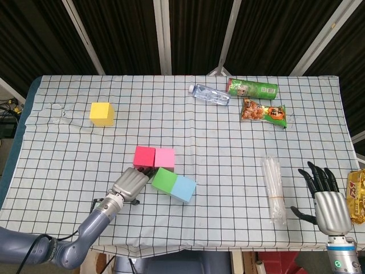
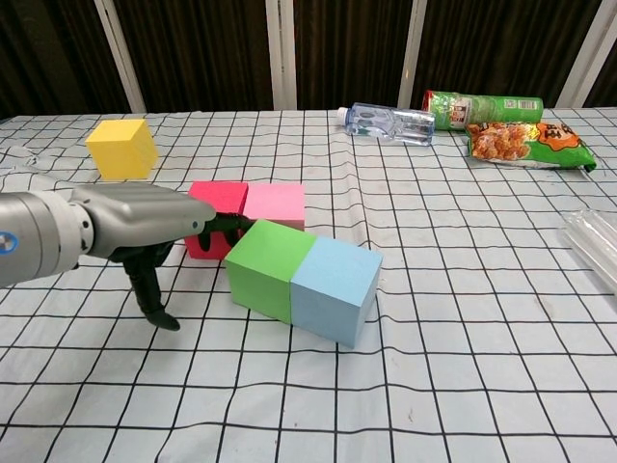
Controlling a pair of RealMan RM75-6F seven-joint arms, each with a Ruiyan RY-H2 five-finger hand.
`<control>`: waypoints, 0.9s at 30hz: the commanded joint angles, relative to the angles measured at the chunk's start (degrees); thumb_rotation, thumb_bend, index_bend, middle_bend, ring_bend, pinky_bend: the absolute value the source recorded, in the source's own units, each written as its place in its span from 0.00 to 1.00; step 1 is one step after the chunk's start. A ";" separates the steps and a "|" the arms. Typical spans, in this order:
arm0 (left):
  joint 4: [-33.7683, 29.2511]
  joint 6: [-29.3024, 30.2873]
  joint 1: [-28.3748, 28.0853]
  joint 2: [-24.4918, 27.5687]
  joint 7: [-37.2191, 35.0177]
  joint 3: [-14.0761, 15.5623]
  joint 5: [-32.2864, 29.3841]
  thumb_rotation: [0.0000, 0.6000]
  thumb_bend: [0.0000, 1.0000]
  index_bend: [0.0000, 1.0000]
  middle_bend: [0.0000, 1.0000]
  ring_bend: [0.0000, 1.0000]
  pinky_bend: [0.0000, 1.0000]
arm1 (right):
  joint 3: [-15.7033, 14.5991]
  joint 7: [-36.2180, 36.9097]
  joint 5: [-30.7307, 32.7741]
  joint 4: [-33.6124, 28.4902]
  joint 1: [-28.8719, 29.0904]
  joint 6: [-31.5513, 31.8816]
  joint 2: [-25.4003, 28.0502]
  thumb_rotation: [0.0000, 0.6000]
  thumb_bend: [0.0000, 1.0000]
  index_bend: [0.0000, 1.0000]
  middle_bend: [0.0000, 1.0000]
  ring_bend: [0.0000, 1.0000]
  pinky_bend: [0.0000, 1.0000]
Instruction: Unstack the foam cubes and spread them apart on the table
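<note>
The green cube (image 1: pixel 165 180) (image 2: pixel 268 268) and the light blue cube (image 1: pixel 183 188) (image 2: pixel 335 289) lie side by side, turned at an angle, just in front of the red cube (image 1: pixel 144 155) (image 2: pixel 220 198) and the pink cube (image 1: pixel 165 157) (image 2: pixel 275 204). A yellow cube (image 1: pixel 101 113) (image 2: pixel 120 148) stands alone at the far left. My left hand (image 1: pixel 130 185) (image 2: pixel 145 222) lies low over the cloth, its fingers stretched out against the green cube's left side, holding nothing. My right hand (image 1: pixel 325 197) stays near the front right edge with fingers spread and empty.
At the back lie a water bottle (image 1: pixel 209 94) (image 2: pixel 390 122), a green chips can (image 1: pixel 252 87) (image 2: pixel 482 106) and a snack bag (image 1: pixel 263 112) (image 2: pixel 528 143). A clear plastic sleeve (image 1: pixel 274 188) lies by my right hand, and a yellow packet (image 1: pixel 357 197) at the right edge.
</note>
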 commanded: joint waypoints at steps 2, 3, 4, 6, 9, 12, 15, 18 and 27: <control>0.08 1.04 0.35 -0.16 -2.41 -1.54 1.66 1.00 0.04 0.06 0.13 0.23 0.47 | -0.01 -0.15 0.12 -0.01 0.16 -0.33 -0.09 1.00 0.06 0.17 0.04 0.10 0.00; -0.37 0.64 0.43 0.28 -3.48 -2.00 1.49 1.00 0.04 0.07 0.14 0.23 0.48 | 0.03 -0.18 0.19 0.03 0.24 -0.45 -0.16 1.00 0.06 0.17 0.04 0.10 0.00; -0.74 0.26 0.45 0.66 -4.27 -2.38 1.20 1.00 0.04 0.07 0.15 0.24 0.50 | 0.06 -0.23 0.26 0.05 0.30 -0.55 -0.21 1.00 0.06 0.17 0.04 0.10 0.00; -1.89 -1.00 0.32 1.93 -6.14 -3.40 0.02 1.00 0.04 0.07 0.17 0.27 0.53 | 0.08 -0.35 0.44 0.09 0.39 -0.76 -0.27 1.00 0.06 0.17 0.04 0.10 0.00; -3.61 -2.85 -0.30 4.09 -8.02 -4.87 -2.36 1.00 0.04 0.07 0.18 0.28 0.54 | 0.19 -0.55 0.69 0.16 0.55 -1.00 -0.47 1.00 0.06 0.17 0.04 0.10 0.00; -4.97 -3.77 -1.25 6.23 -9.60 -6.99 -4.45 1.00 0.04 0.07 0.18 0.28 0.53 | 0.21 -0.96 0.90 0.18 0.69 -1.28 -0.65 1.00 0.06 0.17 0.04 0.10 0.00; -5.14 -3.35 -1.98 7.07 -10.95 -9.14 -4.98 1.00 0.03 0.07 0.14 0.22 0.48 | 0.22 -1.25 1.08 0.15 0.78 -1.49 -0.77 1.00 0.06 0.17 0.04 0.10 0.00; -4.07 -1.92 -2.77 7.05 -11.18 -10.75 -4.99 1.00 0.03 0.07 0.09 0.13 0.39 | 0.25 -1.68 1.42 0.15 0.91 -1.82 -0.93 1.00 0.06 0.17 0.04 0.10 0.00; 0.54 2.80 -5.66 5.65 -7.39 -12.45 -11.93 1.00 0.00 0.04 0.05 0.08 0.28 | 0.37 -1.55 2.09 0.02 1.10 -2.29 -0.83 1.00 0.06 0.17 0.04 0.11 0.00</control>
